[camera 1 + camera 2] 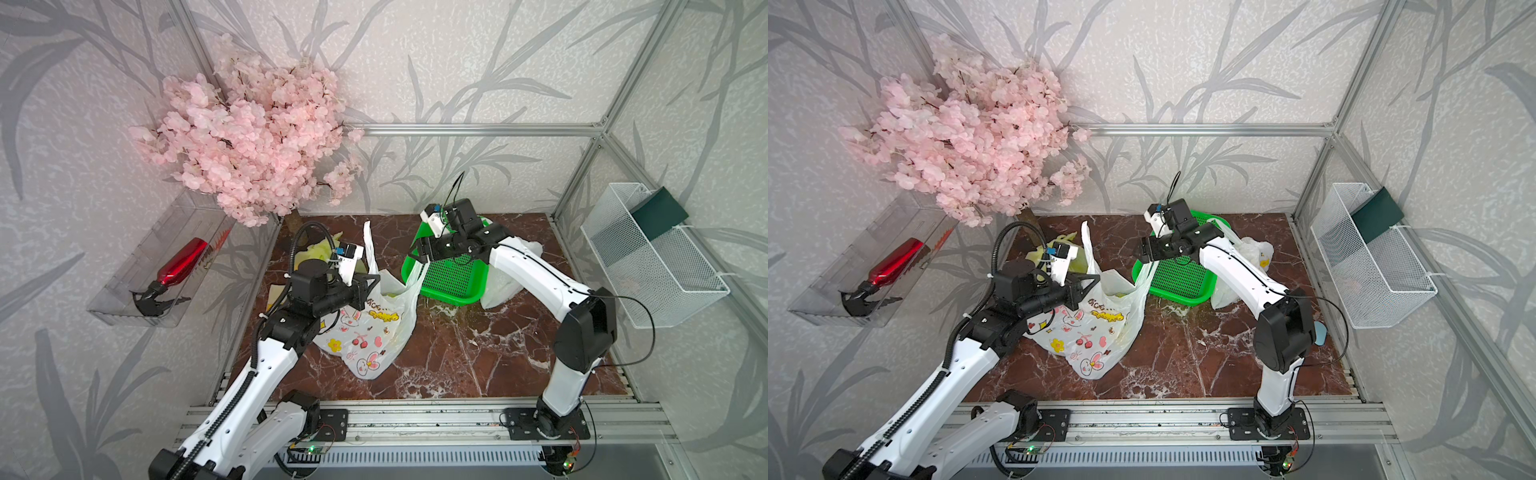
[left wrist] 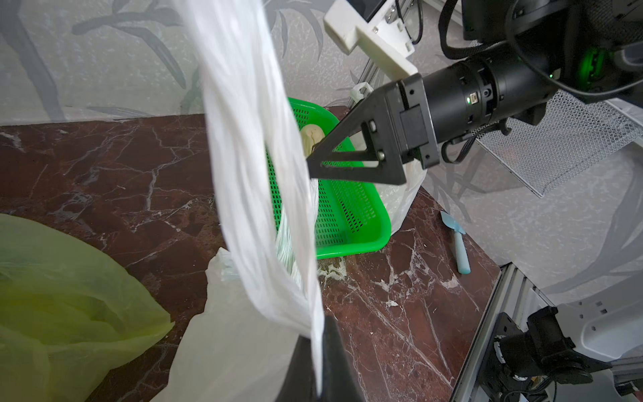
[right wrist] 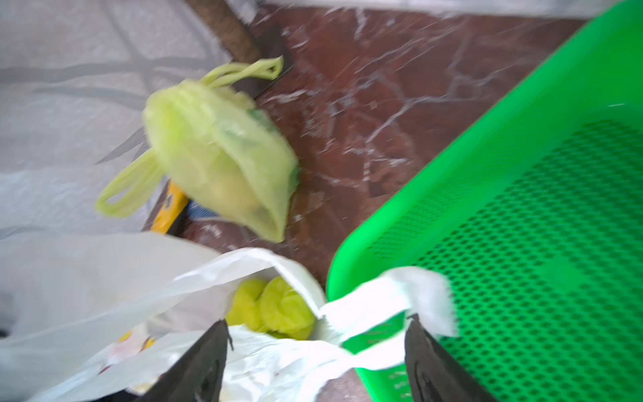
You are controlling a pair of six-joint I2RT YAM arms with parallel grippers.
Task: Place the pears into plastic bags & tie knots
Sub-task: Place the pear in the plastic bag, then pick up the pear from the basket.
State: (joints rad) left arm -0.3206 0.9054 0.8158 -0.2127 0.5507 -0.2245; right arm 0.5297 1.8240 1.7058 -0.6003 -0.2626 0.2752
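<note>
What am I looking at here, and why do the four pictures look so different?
These are a left robot arm and a right robot arm at a marble-look table. Two pictures look down from overhead on the whole scene. The other two come from cameras on each arm's wrist, hence close-ups. On the table sit a green basket, a yellow-green bag, a second white bag beside the basket, and a white bunny-print bag with pears inside. The left gripper is shut on one handle of that bag. The right gripper is open, its jaws on either side of the other handle, not pinching it.
</note>
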